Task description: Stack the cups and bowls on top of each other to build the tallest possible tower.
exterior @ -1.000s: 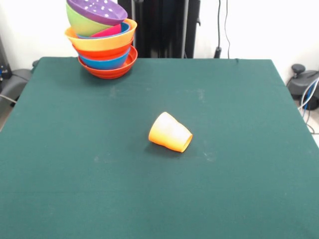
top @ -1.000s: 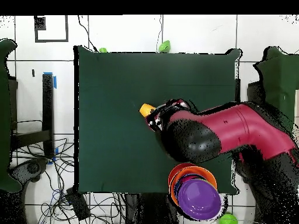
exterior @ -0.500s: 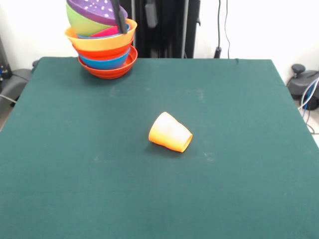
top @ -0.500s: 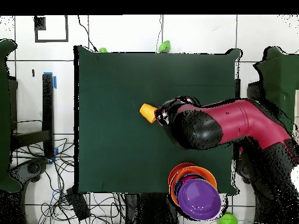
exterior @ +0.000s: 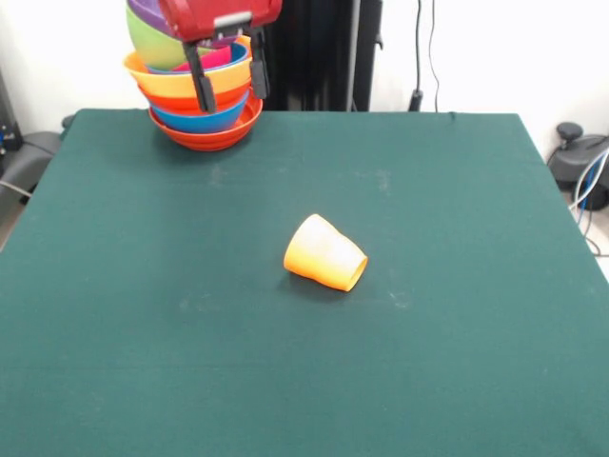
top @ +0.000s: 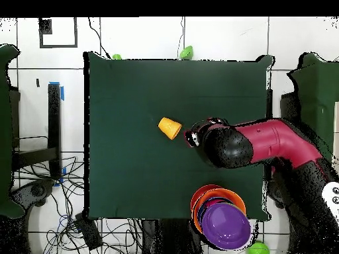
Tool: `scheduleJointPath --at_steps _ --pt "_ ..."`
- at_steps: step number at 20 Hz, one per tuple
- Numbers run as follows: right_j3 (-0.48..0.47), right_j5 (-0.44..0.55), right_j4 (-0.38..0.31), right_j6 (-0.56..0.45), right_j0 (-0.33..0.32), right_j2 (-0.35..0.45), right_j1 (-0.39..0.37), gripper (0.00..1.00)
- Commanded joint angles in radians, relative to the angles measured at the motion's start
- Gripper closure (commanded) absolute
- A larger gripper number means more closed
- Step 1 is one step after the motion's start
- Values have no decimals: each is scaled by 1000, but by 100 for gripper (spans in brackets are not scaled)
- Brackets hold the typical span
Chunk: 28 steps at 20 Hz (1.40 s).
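My claw [exterior: 228,84] hangs above the green table [exterior: 457,362] with its two dark fingers [exterior: 201,88] spread apart and nothing between them. The orange cup [exterior: 324,253] lies tipped on its side near the middle of the cloth, well clear of my fingers and lower than them, its mouth turned toward me. From overhead the cup [top: 169,127] sits just beside the tip of my arm [top: 265,142], apart from it, with bare cloth between.

The tower [exterior: 202,90] of bowls stands on a table corner. In the front view my fingers cross in front of it, hiding part of the wide orange bowl [exterior: 162,78] and the blue bowl [exterior: 214,118] beneath; the red-orange bowl [exterior: 205,136] at the base shows whole. A green bowl [exterior: 147,38] and a tilted purple bowl [exterior: 141,9] peek out beside my red wrist.

Overhead, the tower [top: 222,215] stands well apart from my claw, its purple bowl [top: 226,225] covering most of the pile. That view hides my fingers under the arm's bulk; only the front view shows them parted. Nothing lies between me and the cup.
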Motion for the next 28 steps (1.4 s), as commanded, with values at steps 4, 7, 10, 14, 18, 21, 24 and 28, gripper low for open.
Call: scheduleJointPath --at_steps 4,7,10,14,18,21,24,28 --pt "-125 48 -130 -24 150 -149 106 0" --pt "-201 116 -126 -17 223 -180 129 0" --pt "-240 109 -127 12 268 -212 139 0" --pt "-275 79 -127 30 307 -252 163 0" --pt "-273 -3 -131 42 311 -279 190 0" --pt "-283 -42 -131 37 305 -286 218 0" --pt "-268 -130 -149 34 273 -290 258 0" --pt "-258 -228 -209 -64 209 -277 317 0"
